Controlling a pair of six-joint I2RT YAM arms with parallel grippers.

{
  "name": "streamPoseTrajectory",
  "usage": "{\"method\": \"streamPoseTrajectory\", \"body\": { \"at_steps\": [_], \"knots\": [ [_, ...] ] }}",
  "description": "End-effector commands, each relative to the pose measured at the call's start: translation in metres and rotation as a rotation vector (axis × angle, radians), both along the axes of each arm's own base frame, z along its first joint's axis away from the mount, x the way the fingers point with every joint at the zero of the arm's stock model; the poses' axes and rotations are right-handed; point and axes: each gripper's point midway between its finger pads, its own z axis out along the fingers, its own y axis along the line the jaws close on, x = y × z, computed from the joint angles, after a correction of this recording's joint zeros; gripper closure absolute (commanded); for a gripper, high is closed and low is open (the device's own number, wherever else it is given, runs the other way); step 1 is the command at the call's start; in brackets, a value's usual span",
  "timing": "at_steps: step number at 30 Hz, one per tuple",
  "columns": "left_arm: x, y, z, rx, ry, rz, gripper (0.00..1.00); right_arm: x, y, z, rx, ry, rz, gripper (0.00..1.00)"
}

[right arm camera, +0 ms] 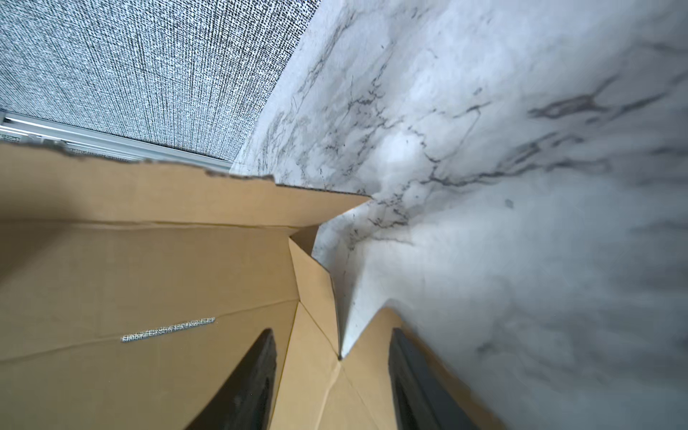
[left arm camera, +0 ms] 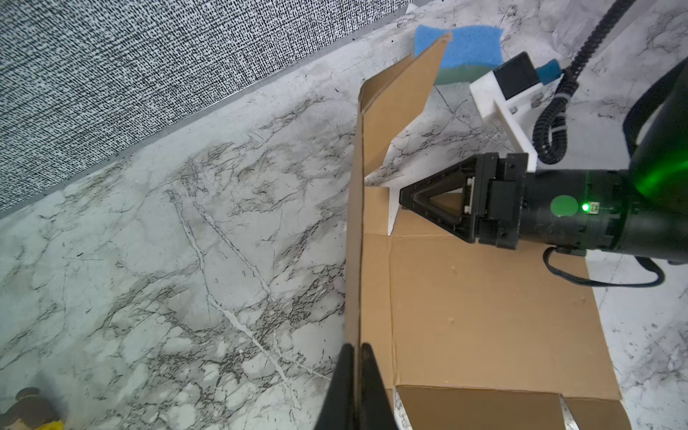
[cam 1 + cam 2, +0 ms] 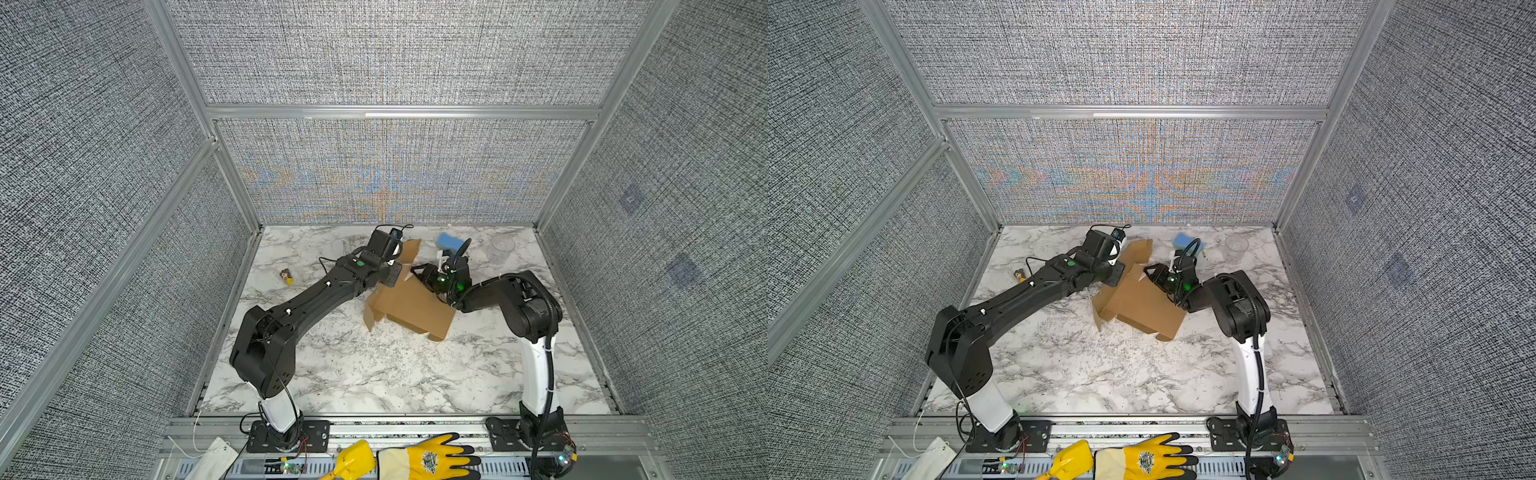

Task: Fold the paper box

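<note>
The brown corrugated cardboard paper box [image 3: 415, 309] lies half-folded at the white marble counter's [image 3: 374, 374] far middle. We see the left fingers [image 2: 340, 383] clamped on its raised wall and the right fingers [image 1: 257, 372] apart over a corner flap. A blue sponge [image 3: 448, 240] sits just behind.

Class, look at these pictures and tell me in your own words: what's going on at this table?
Two robot arms are folding a brown paper box on the marble table. The left gripper is shut on a side wall's edge, holding it upright. The right gripper is open, its jaws either side of a creased corner flap. The box is only partly formed. A blue sponge and a small figurine lie nearby.
</note>
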Motion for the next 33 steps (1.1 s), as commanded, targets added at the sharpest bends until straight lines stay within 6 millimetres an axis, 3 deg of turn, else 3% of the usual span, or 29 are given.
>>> {"method": "streamPoseTrajectory", "body": {
  "at_steps": [1,13,33],
  "knots": [
    [-0.004,0.004,-0.005,0.019,0.028,0.005,1.0,0.006,0.005,0.008,0.012,-0.022,0.004,0.48],
    [-0.005,0.005,-0.004,0.019,0.029,0.006,1.0,0.01,0.022,-0.007,-0.024,0.015,0.028,0.48],
    [-0.005,0.007,-0.008,0.03,0.034,0.012,1.0,0.005,0.05,0.027,0.061,-0.176,0.15,0.48]
  ]
}}
